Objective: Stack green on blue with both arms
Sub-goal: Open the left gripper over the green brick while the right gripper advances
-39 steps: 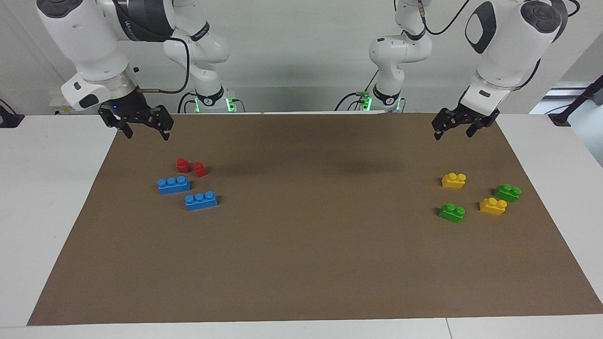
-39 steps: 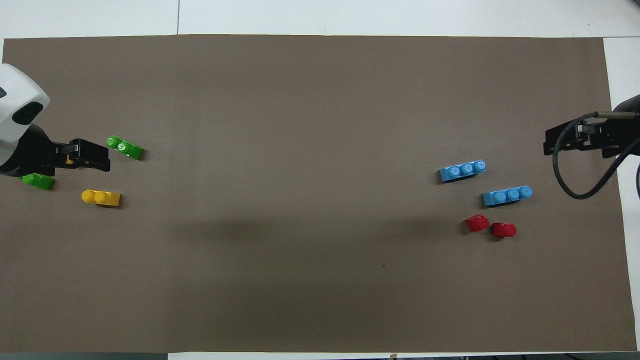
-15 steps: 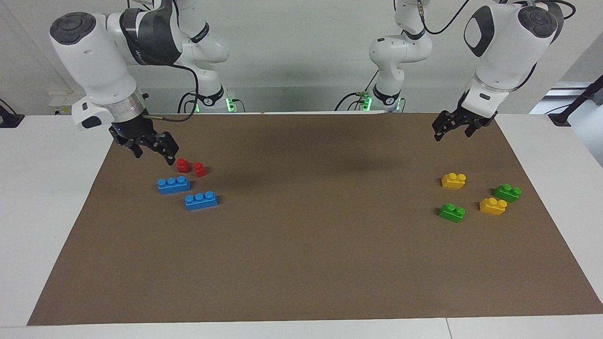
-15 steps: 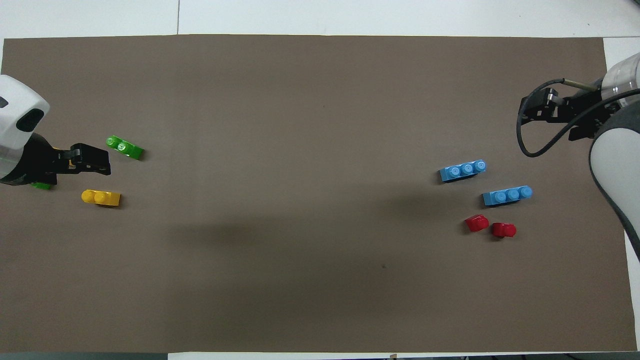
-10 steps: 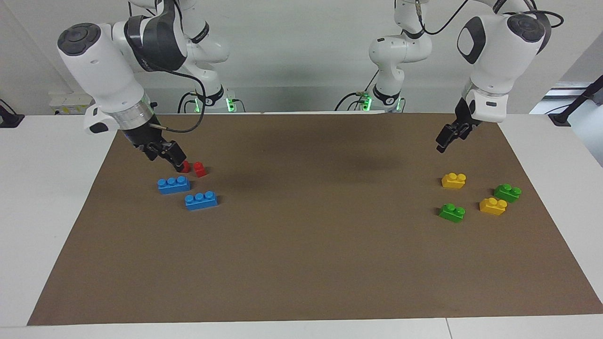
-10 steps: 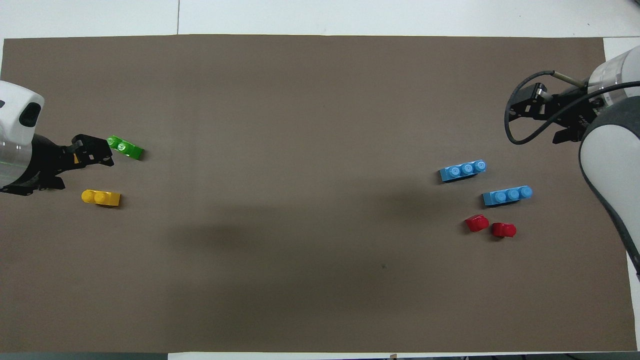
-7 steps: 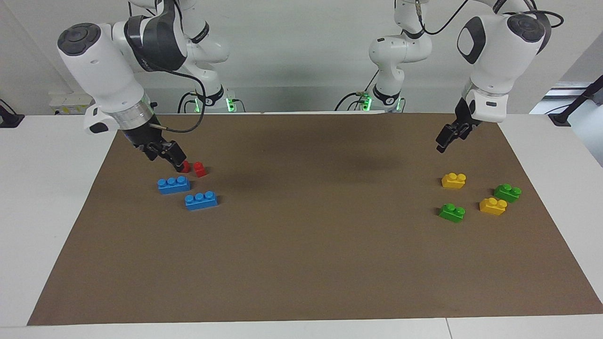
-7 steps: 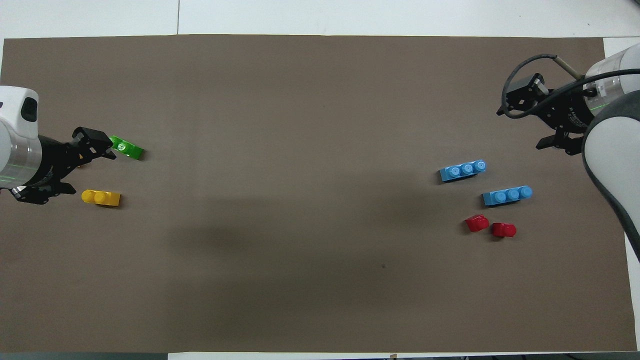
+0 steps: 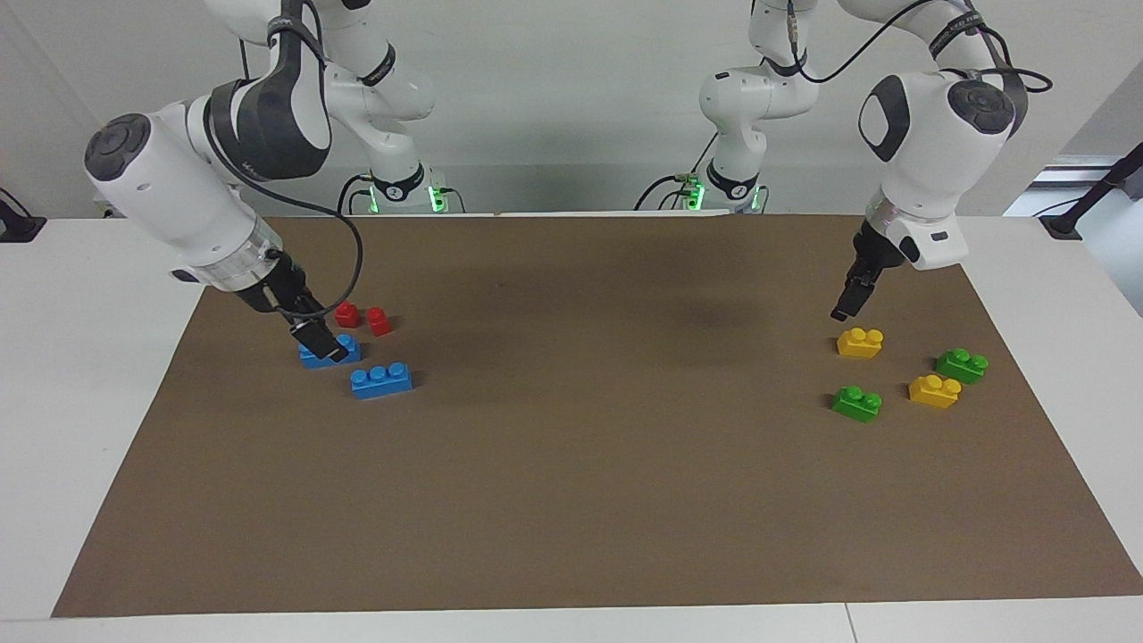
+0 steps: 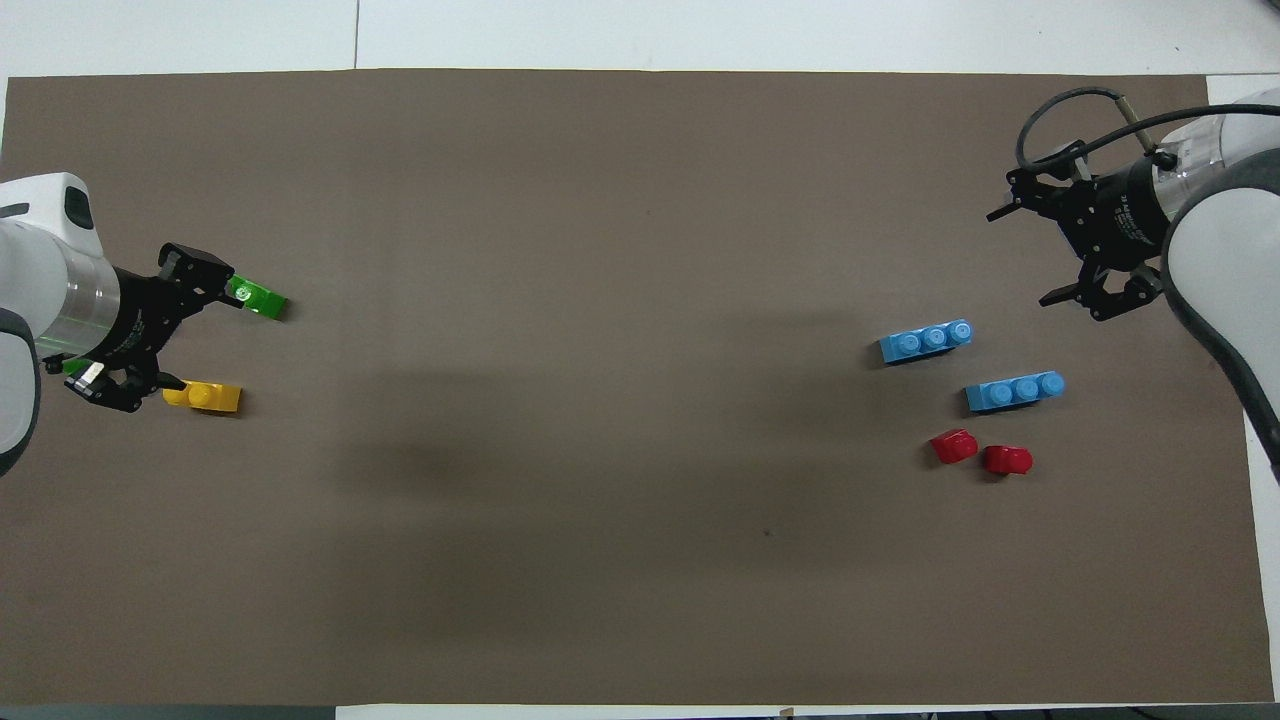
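A robotics lab: two white robot arms (image 9: 187, 196) bolted at a brown-matted table (image 9: 571, 500), plain wall.

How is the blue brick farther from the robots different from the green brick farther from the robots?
The blue brick is longer, with three studs; the green brick is shorter, with two. The blue brick lies toward the right arm's end of the table, the green brick toward the left arm's end. Both sit studs-up on the brown mat, untouched.

left pincer (image 10: 170, 330) open beside green brick (image 10: 256, 297) | right pincer (image 10: 1040, 255) open near blue bricks (image 10: 926, 341)
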### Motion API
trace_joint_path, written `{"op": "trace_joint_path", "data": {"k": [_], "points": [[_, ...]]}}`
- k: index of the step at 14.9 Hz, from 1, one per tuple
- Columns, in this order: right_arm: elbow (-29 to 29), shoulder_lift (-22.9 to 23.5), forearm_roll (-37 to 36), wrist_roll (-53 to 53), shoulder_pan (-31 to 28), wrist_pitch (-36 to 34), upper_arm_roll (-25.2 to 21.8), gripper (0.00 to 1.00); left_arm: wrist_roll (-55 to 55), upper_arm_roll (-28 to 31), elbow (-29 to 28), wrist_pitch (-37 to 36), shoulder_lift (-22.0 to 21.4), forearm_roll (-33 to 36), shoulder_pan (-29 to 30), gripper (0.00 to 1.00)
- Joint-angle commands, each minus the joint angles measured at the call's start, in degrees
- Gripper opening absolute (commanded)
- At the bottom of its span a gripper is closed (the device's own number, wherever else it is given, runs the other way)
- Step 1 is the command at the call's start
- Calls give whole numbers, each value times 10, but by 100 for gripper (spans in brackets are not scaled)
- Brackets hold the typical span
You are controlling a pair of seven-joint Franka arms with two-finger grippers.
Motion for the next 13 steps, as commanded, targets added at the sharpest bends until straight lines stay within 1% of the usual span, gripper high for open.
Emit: {"op": "trace_joint_path", "data": {"k": [1, 4, 6, 9, 10, 13], "points": [[-35, -6, 30, 26, -16, 26, 5, 98, -12, -1, -3, 22, 24, -14, 20, 100], [-63, -4, 46, 28, -17, 54, 5, 98, -13, -1, -1, 47, 50, -22, 34, 100], [-65, 2, 72, 53, -21, 54, 4, 98, -17, -1, 2, 60, 70, -22, 35, 100], [-72, 2, 81, 101, -26, 54, 4, 98, -39, -1, 8, 92, 99, -22, 41, 100], [-79, 2, 90, 102, -28, 55, 4, 98, -40, -1, 9, 107, 103, -22, 45, 100], [-101, 5, 110, 102, -39, 74, 4, 98, -41, -1, 38, 120, 134, -22, 50, 100]]}}
